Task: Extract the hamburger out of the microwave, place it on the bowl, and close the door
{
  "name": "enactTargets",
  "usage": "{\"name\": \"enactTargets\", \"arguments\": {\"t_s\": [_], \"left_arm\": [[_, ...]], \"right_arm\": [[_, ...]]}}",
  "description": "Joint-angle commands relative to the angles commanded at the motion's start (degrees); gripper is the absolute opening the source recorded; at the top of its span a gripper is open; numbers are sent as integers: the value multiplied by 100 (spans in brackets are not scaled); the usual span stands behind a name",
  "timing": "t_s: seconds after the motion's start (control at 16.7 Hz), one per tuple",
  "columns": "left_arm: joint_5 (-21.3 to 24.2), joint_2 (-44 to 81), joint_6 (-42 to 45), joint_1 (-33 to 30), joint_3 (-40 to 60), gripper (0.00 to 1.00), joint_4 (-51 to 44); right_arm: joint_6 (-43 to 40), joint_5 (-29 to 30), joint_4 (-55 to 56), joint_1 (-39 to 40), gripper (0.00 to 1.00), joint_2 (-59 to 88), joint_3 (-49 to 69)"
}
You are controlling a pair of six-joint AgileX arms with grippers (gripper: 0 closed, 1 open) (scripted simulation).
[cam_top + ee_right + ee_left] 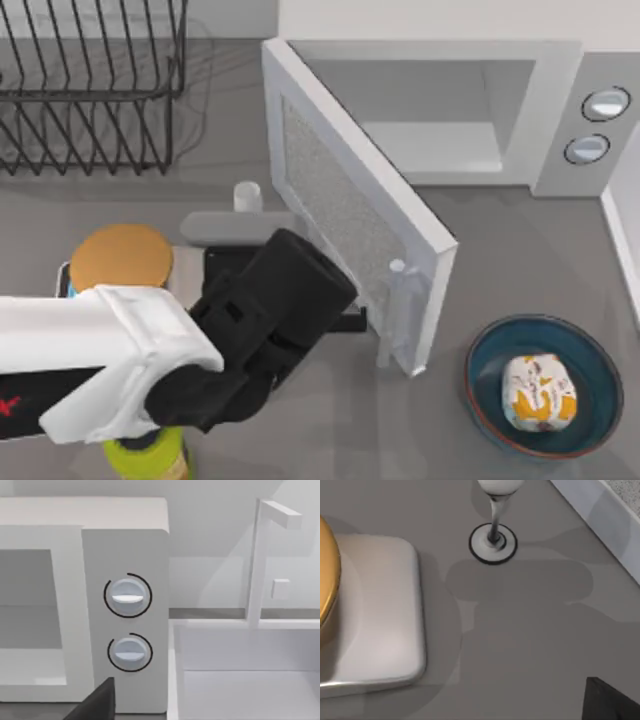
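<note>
Microwave (125,555) with two knobs (127,596)

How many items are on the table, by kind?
Appliances: 2, microwave, silver scale
Dishware: 3, bowl, wine glass, dish rack
Food: 1, hamburger
Bottles: 1, green-yellow one
Total: 7

I find no legible text, brand or number anywhere. The hamburger (539,392) wrapper carries orange-yellow print I cannot read. A red mark on my left arm (8,405) is cut off at the frame edge and undecipherable.
</note>
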Motion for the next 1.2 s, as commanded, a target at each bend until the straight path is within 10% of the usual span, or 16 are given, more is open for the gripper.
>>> {"name": "enactTargets", "arguments": {"t_s": [1.2], "left_arm": [[-516, 1831, -1096, -1023, 2215, 0, -1002]], "right_arm": [[0, 0, 0, 0, 100, 0, 0]]}}
